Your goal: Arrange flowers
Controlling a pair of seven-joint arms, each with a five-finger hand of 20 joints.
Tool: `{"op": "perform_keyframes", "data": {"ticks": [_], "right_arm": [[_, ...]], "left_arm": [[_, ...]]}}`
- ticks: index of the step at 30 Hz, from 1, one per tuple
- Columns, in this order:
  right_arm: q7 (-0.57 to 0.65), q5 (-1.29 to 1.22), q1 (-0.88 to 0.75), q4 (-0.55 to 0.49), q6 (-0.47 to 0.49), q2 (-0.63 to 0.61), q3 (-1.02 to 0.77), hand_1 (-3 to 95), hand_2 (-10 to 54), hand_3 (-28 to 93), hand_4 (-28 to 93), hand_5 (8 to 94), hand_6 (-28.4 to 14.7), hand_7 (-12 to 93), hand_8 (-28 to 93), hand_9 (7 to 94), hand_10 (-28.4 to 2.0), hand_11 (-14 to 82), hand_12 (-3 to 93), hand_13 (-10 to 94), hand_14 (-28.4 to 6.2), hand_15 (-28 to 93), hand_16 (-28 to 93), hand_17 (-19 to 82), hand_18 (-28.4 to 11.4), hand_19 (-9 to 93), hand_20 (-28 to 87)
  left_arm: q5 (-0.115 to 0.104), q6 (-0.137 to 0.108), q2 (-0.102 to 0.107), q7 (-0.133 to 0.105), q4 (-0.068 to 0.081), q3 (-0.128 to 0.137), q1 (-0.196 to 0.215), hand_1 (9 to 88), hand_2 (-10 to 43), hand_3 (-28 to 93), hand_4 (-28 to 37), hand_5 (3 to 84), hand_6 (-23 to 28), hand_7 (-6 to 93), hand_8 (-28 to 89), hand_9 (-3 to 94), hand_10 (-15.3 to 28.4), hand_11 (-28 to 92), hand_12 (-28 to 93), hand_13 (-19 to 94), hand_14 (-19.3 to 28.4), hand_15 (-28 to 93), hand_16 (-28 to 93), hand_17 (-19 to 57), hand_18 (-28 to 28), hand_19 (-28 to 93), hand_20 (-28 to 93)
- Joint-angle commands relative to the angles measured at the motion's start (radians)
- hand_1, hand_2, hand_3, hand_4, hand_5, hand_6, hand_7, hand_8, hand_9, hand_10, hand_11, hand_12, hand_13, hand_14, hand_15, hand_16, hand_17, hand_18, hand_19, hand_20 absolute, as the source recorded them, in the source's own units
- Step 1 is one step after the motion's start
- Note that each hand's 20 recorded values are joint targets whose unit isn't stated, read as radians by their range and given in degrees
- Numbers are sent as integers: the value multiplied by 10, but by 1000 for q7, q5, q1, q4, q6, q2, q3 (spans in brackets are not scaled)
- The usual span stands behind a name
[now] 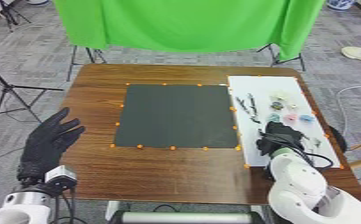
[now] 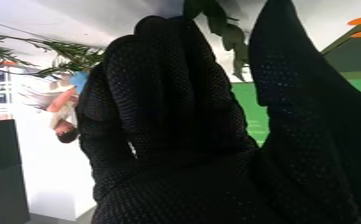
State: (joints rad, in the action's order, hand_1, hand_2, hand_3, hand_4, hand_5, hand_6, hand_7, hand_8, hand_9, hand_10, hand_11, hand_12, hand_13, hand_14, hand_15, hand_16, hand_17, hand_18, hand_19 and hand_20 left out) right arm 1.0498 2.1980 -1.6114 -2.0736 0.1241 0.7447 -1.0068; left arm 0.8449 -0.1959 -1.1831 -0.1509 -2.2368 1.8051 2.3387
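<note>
We see the dark mat [image 1: 172, 115] bordered by orange markers [image 1: 173, 148], with wood between it and the table's [image 1: 94, 120] left edge. The white sheet [image 1: 258, 83] lies along the right edge, bearing the flowers [image 1: 290, 118] just beyond the right hand [image 1: 279, 137]. In the right wrist view we find the right hand [image 2: 172, 170] mostly closed, fingers curled, thumb apart, beside green leaves [image 2: 216, 22]. We note the left hand [image 1: 41, 150] at the left edge, fingers loosely spread.
</note>
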Motion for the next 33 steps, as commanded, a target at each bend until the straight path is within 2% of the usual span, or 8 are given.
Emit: {"op": "perform_keyframes", "data": {"ticks": [1, 5, 9, 12, 17, 20, 33], "right_arm": [[10, -116, -107, 108, 74, 48, 89, 467, -95, 800, -282, 774, -63, 251, 16, 720, -169, 443, 253, 668, -143, 786, 143, 268, -271, 897, 351], [4, -91, -117, 116, 59, 54, 96, 523, -95, 787, -282, 831, -32, 222, 13, 813, -128, 315, 330, 717, -123, 761, 158, 291, -267, 914, 333], [-10, -81, -127, 114, 43, 52, 93, 553, -95, 790, -283, 871, -30, 195, 26, 877, -104, 237, 370, 775, -95, 729, 181, 317, -269, 929, 341], [-10, -84, -130, 113, 20, 50, 93, 553, -95, 796, -283, 869, -33, 209, 61, 874, -110, 270, 381, 773, -90, 761, 199, 323, -273, 931, 384], [-5, -65, -128, 102, -37, 42, 100, 527, -95, 840, -283, 844, -29, 249, 194, 810, -120, 426, 378, 763, -88, 843, 200, 331, -282, 932, 472], [1, -44, -122, 95, -73, 31, 109, 518, -90, 854, -283, 834, -26, 282, 218, 793, -122, 477, 380, 766, -87, 865, 201, 335, -283, 932, 489], [25, 46, -62, -19, -230, -66, 81, 499, -72, 877, -283, 826, -26, 316, 233, 787, -126, 533, 373, 770, -89, 893, 200, 342, -284, 932, 520]], "left_arm": [[2, 9, -5, 11, 1, 3, 11, 236, 44, 812, -222, 353, 89, 153, -103, 359, 203, 296, 99, 261, 267, 530, -95, -114, 234, 559, 27], [4, 11, -9, 16, -1, 6, 15, 236, 44, 813, -221, 353, 89, 152, -103, 359, 203, 296, 99, 261, 268, 531, -95, -114, 234, 559, 27], [3, 9, -12, 18, -5, 11, 24, 236, 44, 813, -221, 353, 89, 151, -102, 359, 203, 297, 99, 260, 267, 531, -95, -114, 234, 559, 27], [2, 5, -11, 16, -6, 11, 27, 236, 44, 813, -222, 353, 89, 152, -102, 359, 203, 297, 98, 260, 267, 531, -96, -114, 234, 559, 27], [3, 7, -14, 16, -7, 12, 30, 235, 45, 812, -221, 353, 89, 152, -102, 359, 203, 296, 98, 260, 267, 531, -96, -114, 234, 560, 27], [2, 6, -13, 18, -8, 14, 30, 236, 45, 811, -221, 353, 89, 152, -102, 359, 203, 297, 98, 261, 267, 531, -96, -114, 234, 559, 26], [-5, -13, -5, 0, -24, 36, 60, 237, 45, 812, -221, 353, 90, 153, -103, 359, 203, 297, 98, 261, 267, 533, -96, -114, 234, 559, 27]]}}
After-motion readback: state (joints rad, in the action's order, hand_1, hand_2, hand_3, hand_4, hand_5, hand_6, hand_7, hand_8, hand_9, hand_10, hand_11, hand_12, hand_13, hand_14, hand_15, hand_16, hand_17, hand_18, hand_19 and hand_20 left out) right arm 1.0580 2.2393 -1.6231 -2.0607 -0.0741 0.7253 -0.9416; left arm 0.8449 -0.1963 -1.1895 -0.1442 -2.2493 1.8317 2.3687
